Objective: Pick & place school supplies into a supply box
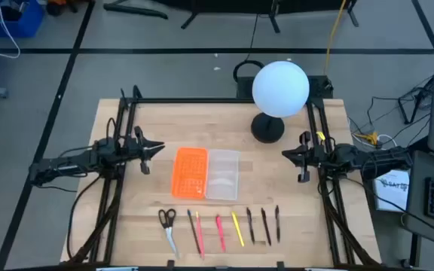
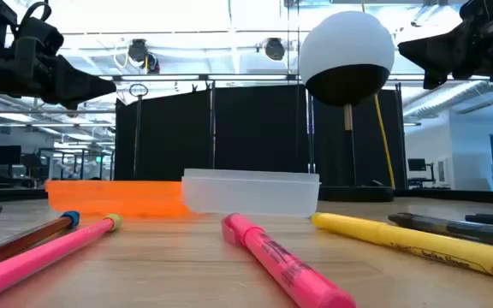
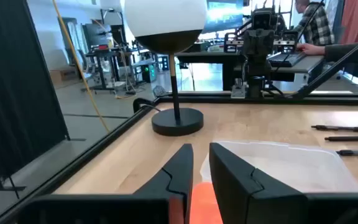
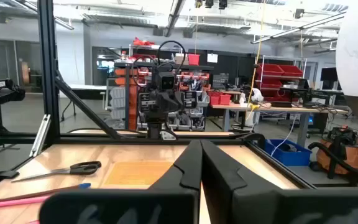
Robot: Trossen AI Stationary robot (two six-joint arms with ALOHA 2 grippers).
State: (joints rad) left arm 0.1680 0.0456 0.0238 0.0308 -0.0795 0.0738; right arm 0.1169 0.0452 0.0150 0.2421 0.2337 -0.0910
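The school supplies lie in a row near the table's near edge: black-handled scissors [image 1: 168, 224], a dark brown pencil, two pink pens [image 1: 220, 232], a yellow one [image 1: 237, 228] and three dark ones [image 1: 264, 225]. The clear supply box [image 1: 222, 175] rests flat mid-table, joined to an orange perforated panel [image 1: 189, 172]. My left gripper [image 1: 159, 148] hovers left of the panel, fingers slightly open [image 3: 201, 163]. My right gripper [image 1: 285, 154] hovers right of the box, fingers shut [image 4: 201, 149]. Both are above the table and touch nothing.
A lamp with a white globe [image 1: 280, 89] stands on a black base [image 1: 267, 128] at the far side, between the box and my right arm. Black frame rails run along the table's left and right edges. A person [image 3: 309, 25] sits beyond the table.
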